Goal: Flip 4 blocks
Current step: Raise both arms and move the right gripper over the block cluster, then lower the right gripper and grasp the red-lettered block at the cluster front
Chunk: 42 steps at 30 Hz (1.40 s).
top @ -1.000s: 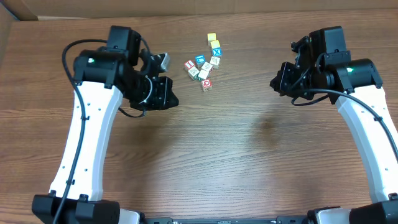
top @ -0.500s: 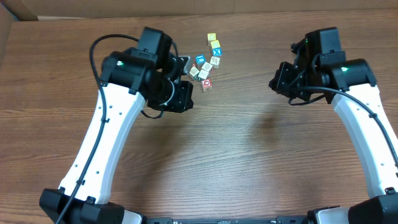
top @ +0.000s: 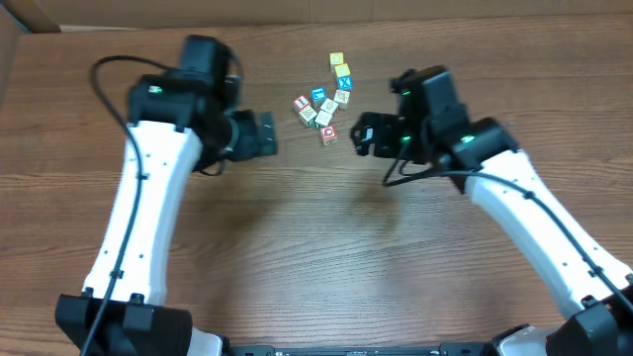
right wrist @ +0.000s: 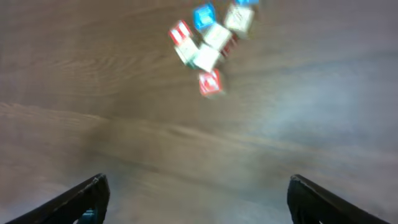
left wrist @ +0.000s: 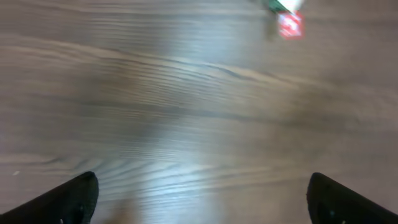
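From above, the blocks, tiny wooden alphabet cubes with pale and red faces, lie huddled in the upper middle of the frame on the brown wood-grain table. A yellow-faced cube and a blue-faced cube sit among them. My left claw is to their left and my right claw just to their right; neither touches a block.

In the left wrist view my fingers stand wide apart at the lower corners, with only bare table between them. One red-faced block shows blurred at the upper right.

In the right wrist view my fingers are likewise spread and empty. The huddle sits at upper middle, with the red-faced block at its lower edge.

I cannot tell whether any block has been turned. With nothing in either claw, I judge most or all four flips remain.
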Motion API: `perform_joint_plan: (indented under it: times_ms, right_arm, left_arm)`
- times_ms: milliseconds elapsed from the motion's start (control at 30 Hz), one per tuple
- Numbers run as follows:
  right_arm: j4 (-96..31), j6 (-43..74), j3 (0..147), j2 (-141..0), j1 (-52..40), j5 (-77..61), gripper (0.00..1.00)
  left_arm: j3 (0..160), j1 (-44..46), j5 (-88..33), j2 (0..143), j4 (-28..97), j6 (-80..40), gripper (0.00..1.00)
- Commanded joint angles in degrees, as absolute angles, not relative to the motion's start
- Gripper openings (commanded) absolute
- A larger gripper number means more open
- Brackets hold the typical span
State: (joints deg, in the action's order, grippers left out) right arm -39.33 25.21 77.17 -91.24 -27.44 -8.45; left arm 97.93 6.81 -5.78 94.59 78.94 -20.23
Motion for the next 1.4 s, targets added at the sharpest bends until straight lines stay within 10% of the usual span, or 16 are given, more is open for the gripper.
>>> perform_joint_plan:
  times_ms: [0,700,1067,1367]
  right_arm:
    - [-35.46,22.44,77.10,-94.00,-30.76,-0.27,0.92]
    - [-9.21,22.04,77.10,-117.14,-36.25,7.57,0.80]
    - [-7.60,22.06,77.10,-119.94,-36.25,9.61,0.59]
    - [-5.50,18.68,77.10,-120.53,-36.27,9.41,0.71]
  left_arm:
    - [98.19,4.43,-4.16,94.87,79.53,-21.85,1.00]
    - [93.62,3.77,6.55,95.26,76.55,-26.41,1.00]
    - [88.95,3.77,6.09,95.26,72.88,-26.39,1.00]
    - [88.95,3.77,5.69,95.26,72.12,-26.41,1.00]
